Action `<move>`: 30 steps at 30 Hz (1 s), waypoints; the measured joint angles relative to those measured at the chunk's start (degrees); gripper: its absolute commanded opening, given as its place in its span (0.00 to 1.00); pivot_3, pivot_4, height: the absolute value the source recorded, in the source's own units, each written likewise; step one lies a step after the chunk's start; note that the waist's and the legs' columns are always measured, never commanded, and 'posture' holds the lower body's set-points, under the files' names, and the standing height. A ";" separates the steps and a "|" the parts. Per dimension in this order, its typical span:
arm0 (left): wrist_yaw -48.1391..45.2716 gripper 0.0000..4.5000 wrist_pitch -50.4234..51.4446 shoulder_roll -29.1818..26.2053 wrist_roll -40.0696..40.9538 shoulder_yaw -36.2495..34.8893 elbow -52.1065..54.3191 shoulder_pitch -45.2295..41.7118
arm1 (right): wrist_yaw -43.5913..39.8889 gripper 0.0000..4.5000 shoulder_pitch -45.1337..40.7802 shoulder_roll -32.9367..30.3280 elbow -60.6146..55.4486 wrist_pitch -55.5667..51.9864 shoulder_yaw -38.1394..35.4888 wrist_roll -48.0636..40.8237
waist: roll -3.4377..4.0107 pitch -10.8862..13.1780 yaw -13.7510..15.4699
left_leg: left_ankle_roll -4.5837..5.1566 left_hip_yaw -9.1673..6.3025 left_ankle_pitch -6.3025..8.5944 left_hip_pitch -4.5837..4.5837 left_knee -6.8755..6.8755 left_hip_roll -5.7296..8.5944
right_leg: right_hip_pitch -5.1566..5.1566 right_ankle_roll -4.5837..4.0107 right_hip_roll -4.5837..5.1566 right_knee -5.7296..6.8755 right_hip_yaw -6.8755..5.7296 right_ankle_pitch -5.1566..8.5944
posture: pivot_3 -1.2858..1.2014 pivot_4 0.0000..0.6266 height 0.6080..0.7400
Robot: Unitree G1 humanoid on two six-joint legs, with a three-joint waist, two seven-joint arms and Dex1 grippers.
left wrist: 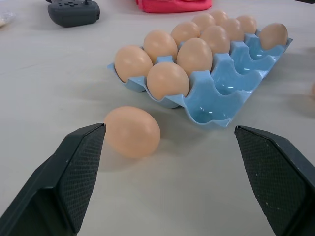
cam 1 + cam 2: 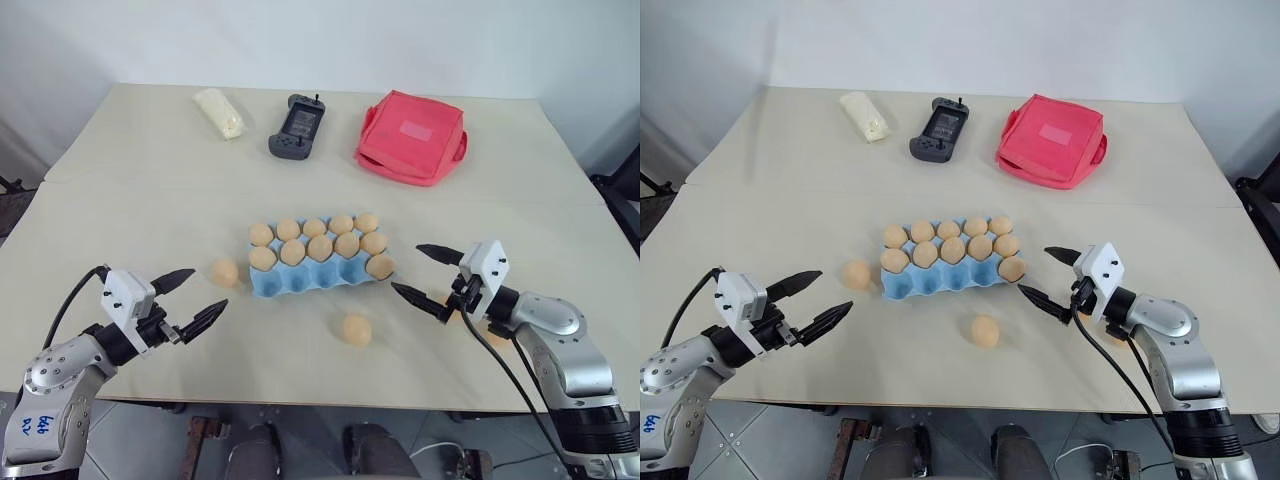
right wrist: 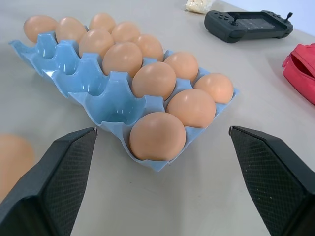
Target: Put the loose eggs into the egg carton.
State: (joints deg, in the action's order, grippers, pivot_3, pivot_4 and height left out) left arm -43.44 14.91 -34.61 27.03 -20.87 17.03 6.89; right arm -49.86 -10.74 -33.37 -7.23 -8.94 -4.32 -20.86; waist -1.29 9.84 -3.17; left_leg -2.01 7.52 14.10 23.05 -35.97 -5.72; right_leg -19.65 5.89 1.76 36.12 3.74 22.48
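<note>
two loose eggs lie on the table (image 2: 130, 190) beside the egg carton (image 2: 300, 280), and two more tan shapes show partly behind the right arm, too hidden to be sure of. the carton, the landmark here, sits mid-table with its long axis running left to right, slightly skewed; its far two rows are full, and the near row holds one egg at the right end, leaving four near cups empty.

beyond the carton, well apart from it, lie a red pouch (image 2: 412, 136), a dark handheld controller (image 2: 296, 128) and a pale packet (image 2: 219, 112).

the left gripper (image 2: 192, 298) hovers left of and nearer than the carton, fingers spread wide, nothing between them. the right gripper (image 2: 426, 272) hovers just off the carton's right end, fingers likewise spread and empty.

one loose egg (image 2: 225, 271) lies just beside the carton's left end; in the left wrist view it sits straight ahead of the left fingers, close to one fingertip, long axis roughly crosswise to them. the left arm is clearly nearer it. the other egg (image 2: 357, 329) lies on the near side of the carton, between the arms, somewhat closer to the right gripper; its long axis i cannot tell.
</note>
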 measured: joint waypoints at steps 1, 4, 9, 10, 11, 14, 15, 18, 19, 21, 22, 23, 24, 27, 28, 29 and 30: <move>-0.02 0.99 -0.06 -0.07 -0.14 0.01 0.00 -0.11 | 0.01 1.00 -0.01 0.01 0.03 0.01 0.00 0.00 | 0.00 0.00 0.00 | 0.00 0.04 0.00 0.00 0.00 0.00 | 0.00 0.00 0.00 0.00 0.00 0.00 | 0.52 0.24 1.00; -0.02 0.99 0.02 -0.10 -0.25 0.32 -0.04 -1.33 | 0.25 1.00 0.13 0.01 -0.03 0.03 -0.15 -0.01 | 0.00 0.00 0.00 | 0.00 0.11 0.00 0.00 0.00 0.00 | 0.00 0.00 0.00 0.01 0.00 0.00 | 0.52 0.24 1.00; -1.85 0.99 0.52 -0.09 0.12 3.29 -0.24 -4.52 | 2.59 1.00 3.19 -0.02 -2.44 -0.51 -3.73 -1.12 | 0.00 0.00 0.40 | 0.00 0.29 0.00 0.02 0.00 0.00 | 0.01 0.00 -0.09 0.01 -0.05 0.00 | 0.52 0.24 1.00; -2.85 0.99 0.56 -0.09 0.18 4.55 -0.54 -5.65 | 3.33 1.00 5.13 -0.06 -3.82 -0.82 -5.59 -1.48 | 0.00 0.00 0.71 | 0.00 0.34 0.00 0.02 0.01 0.00 | 0.01 0.01 -0.10 -0.01 -0.05 0.00 | 0.52 0.24 1.00; -3.79 0.99 0.58 -0.09 0.23 5.78 -1.09 -6.79 | 3.96 1.00 7.26 -0.18 -4.87 -1.00 -7.39 -1.88 | 0.00 0.00 1.02 | -0.01 0.38 0.01 0.02 0.00 0.02 | 0.01 0.01 -0.13 -0.02 -0.04 0.00 | 0.52 0.24 1.00; -6.15 0.99 0.57 -0.07 0.14 9.06 -3.77 -9.90 | 5.89 1.00 13.82 -0.24 -7.97 -1.21 -13.10 -2.74 | 0.01 0.00 1.47 | -0.03 0.48 0.02 0.01 0.00 0.04 | -0.02 0.01 -0.21 -0.04 0.03 0.00 | 0.52 0.24 1.00; -6.99 0.99 0.56 -0.05 0.00 10.19 -4.87 -11.20 | 6.54 1.00 16.30 -0.24 -9.13 -1.21 -15.20 -3.07 | 0.02 0.00 1.62 | -0.03 0.48 0.02 0.01 0.00 0.05 | -0.02 0.01 -0.22 -0.03 0.03 0.00 | 0.52 0.24 1.00; -9.43 0.99 -0.02 -0.04 -0.35 12.62 -7.40 -14.45 | 7.95 1.00 23.62 -0.07 -12.40 -0.93 -20.69 -3.25 | 0.02 -0.01 1.58 | -0.02 0.52 0.02 -0.01 -0.01 0.05 | -0.02 0.01 -0.23 -0.02 0.09 0.00 | 0.52 0.24 1.00; -10.33 0.99 -0.35 -0.06 -0.39 13.22 -8.15 -15.26 | 8.23 1.00 26.05 0.17 -13.27 -0.61 -22.12 -3.21 | 0.03 -0.01 1.51 | -0.02 0.55 0.02 -0.04 -0.01 0.04 | -0.01 0.01 -0.23 -0.01 0.12 0.00 | 0.52 0.24 1.00; -12.09 0.99 -0.79 -0.03 -0.42 14.72 -9.79 -17.75 | 8.31 1.00 32.64 1.68 -15.58 0.37 -26.09 -3.52 | 0.04 -0.01 1.55 | -0.02 0.58 0.02 -0.07 0.01 0.04 | -0.01 0.01 -0.26 0.01 0.18 0.00 | 0.52 0.24 1.00; -12.76 0.99 -1.05 -0.04 -0.41 14.92 -10.47 -18.49 | 8.21 1.00 35.20 2.28 -16.13 0.50 -27.31 -3.85 | 0.03 -0.02 1.53 | -0.03 0.59 0.02 -0.10 0.03 0.02 | 0.01 0.01 -0.28 -0.01 0.18 0.00 | 0.52 0.24 1.00; -13.27 0.99 -1.12 -0.04 -0.41 15.24 -11.29 -19.23 | 8.03 1.00 37.35 2.81 -16.33 0.87 -28.03 -3.97 | 0.04 -0.02 1.44 | -0.03 0.63 0.02 -0.13 0.03 0.02 | 0.01 0.01 -0.28 -0.01 0.23 0.00 | 0.52 0.24 1.00; -13.88 0.99 -1.18 -0.03 -0.41 15.50 -11.73 -19.81 | 7.56 1.00 39.49 3.46 -16.34 1.80 -28.32 -3.97 | 0.04 -0.02 1.27 | -0.02 0.70 0.03 -0.15 0.04 0.02 | 0.00 0.01 -0.28 0.00 0.29 0.00 | 0.52 0.24 1.00; -16.33 0.99 -2.24 -0.03 -0.69 17.41 -13.39 -21.15 | 5.53 1.00 43.27 4.40 -15.87 4.38 -28.08 -3.70 | 0.03 -0.02 0.82 | 0.13 0.88 0.12 -0.43 0.06 0.05 | 0.15 0.03 -0.26 0.03 0.51 -0.02 | 0.52 0.24 1.00; -17.13 0.99 -2.73 -0.03 -0.96 18.08 -13.44 -21.24 | 5.02 1.00 43.45 4.40 -15.36 5.21 -27.97 -3.54 | 0.02 -0.01 0.69 | 0.35 0.88 0.24 -0.55 0.08 0.04 | 0.21 0.06 -0.24 0.03 0.62 -0.03 | 0.52 0.24 1.00; -17.77 0.99 -3.00 -0.03 -1.13 18.72 -13.46 -21.42 | 4.69 1.00 43.39 4.40 -14.67 5.89 -27.96 -3.39 | 0.02 -0.01 0.61 | 0.39 0.88 0.28 -0.63 0.08 0.04 | 0.27 0.07 -0.22 0.03 0.71 -0.04 | 0.52 0.24 1.00; -18.40 0.99 -3.09 -0.03 -1.15 19.29 -13.45 -21.67 | 4.25 1.00 43.11 4.33 -13.67 6.56 -27.89 -3.22 | 0.02 -0.01 0.55 | 0.41 0.88 0.29 -0.70 0.09 0.05 | 0.28 0.08 -0.21 0.04 0.82 -0.05 | 0.52 0.24 1.00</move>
State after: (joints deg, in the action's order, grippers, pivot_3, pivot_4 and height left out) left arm -61.84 11.82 -34.64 25.88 -1.58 3.57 -14.78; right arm -45.60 32.37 -29.04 -20.91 -2.38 -32.21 -24.08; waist -1.27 9.83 -2.62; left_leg -1.59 8.40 14.39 22.36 -35.88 -5.67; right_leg -19.37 5.97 1.55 36.16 4.55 22.44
